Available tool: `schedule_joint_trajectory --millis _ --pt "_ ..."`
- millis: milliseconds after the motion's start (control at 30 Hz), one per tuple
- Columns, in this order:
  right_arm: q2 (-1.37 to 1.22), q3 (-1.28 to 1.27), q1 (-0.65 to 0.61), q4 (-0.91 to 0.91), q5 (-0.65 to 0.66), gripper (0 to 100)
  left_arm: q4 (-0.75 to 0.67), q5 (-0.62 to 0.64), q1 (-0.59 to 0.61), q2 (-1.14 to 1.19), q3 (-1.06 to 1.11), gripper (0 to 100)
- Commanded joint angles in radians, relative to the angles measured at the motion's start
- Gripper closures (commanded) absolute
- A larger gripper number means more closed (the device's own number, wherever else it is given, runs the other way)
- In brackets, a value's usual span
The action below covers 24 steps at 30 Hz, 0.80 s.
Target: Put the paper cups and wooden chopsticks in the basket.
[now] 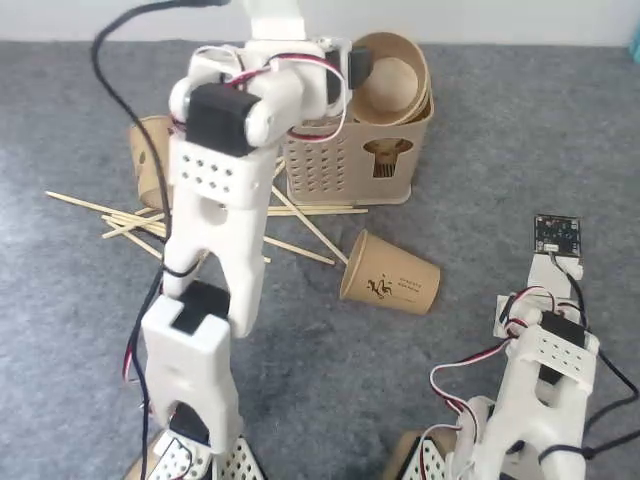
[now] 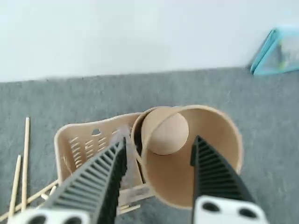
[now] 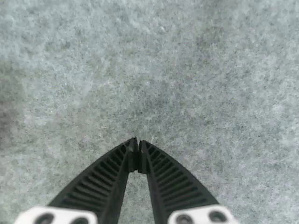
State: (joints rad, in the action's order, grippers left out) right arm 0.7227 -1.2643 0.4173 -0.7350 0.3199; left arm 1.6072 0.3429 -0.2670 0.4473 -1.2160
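The cream slotted basket (image 1: 350, 170) stands at the back of the grey carpet. A brown paper cup (image 1: 392, 75) rests tilted in it, mouth up. My left gripper (image 2: 160, 142) hangs open just over that cup (image 2: 187, 154), its fingers apart near the rim and not closed on it. A second cup (image 1: 390, 275) lies on its side in front of the basket. A third cup (image 1: 150, 165) lies partly hidden behind the left arm. Wooden chopsticks (image 1: 300, 215) are scattered on the carpet left of and in front of the basket. My right gripper (image 3: 138, 142) is shut, empty, over bare carpet.
The right arm (image 1: 545, 370) is folded at the near right corner. The left arm (image 1: 215, 230) stretches across the chopstick pile and hides part of it. A pale blue box (image 2: 275, 51) sits by the wall, right of the basket.
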Motion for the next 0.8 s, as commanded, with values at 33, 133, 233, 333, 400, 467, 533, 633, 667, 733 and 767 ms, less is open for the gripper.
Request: schedule_joint_trajectory --millis 33,133,233,333,400,467,533,633,667,733,767 --pt "0.031 0.003 -0.008 0.018 0.026 99.1 -0.031 0.015 0.002 -0.008 -0.064 87" --pt "0.031 -0.012 -0.01 0.041 0.044 99.1 -0.009 0.015 0.0 -0.032 -0.124 100" --pt "0.031 -0.014 -0.01 0.047 0.046 99.1 0.034 0.014 -0.032 -0.057 -0.194 99" --pt "0.031 -0.014 -0.01 0.047 0.048 99.1 0.066 0.011 -0.077 -0.061 -0.239 99" --pt "0.031 -0.014 -0.01 0.047 0.048 99.1 0.074 -0.028 -0.124 -0.049 -0.236 99" --pt "0.031 -0.014 -0.01 0.047 0.048 99.1 0.064 -0.089 -0.164 -0.025 -0.197 99" --pt "0.031 -0.015 -0.01 0.045 0.048 99.1 0.017 -0.123 -0.183 0.012 -0.163 99" --pt "0.031 -0.015 -0.01 0.045 0.048 99.1 -0.071 -0.124 -0.181 0.077 -0.145 99" --pt "0.031 -0.015 -0.01 0.045 0.048 99.1 -0.094 -0.124 -0.181 0.095 -0.147 99" --pt "0.031 -0.015 -0.01 0.045 0.048 99.1 -0.137 -0.127 -0.181 0.126 -0.147 99" --pt "0.031 -0.015 -0.01 0.045 0.048 99.1 -0.16 -0.127 -0.181 0.14 -0.147 99"
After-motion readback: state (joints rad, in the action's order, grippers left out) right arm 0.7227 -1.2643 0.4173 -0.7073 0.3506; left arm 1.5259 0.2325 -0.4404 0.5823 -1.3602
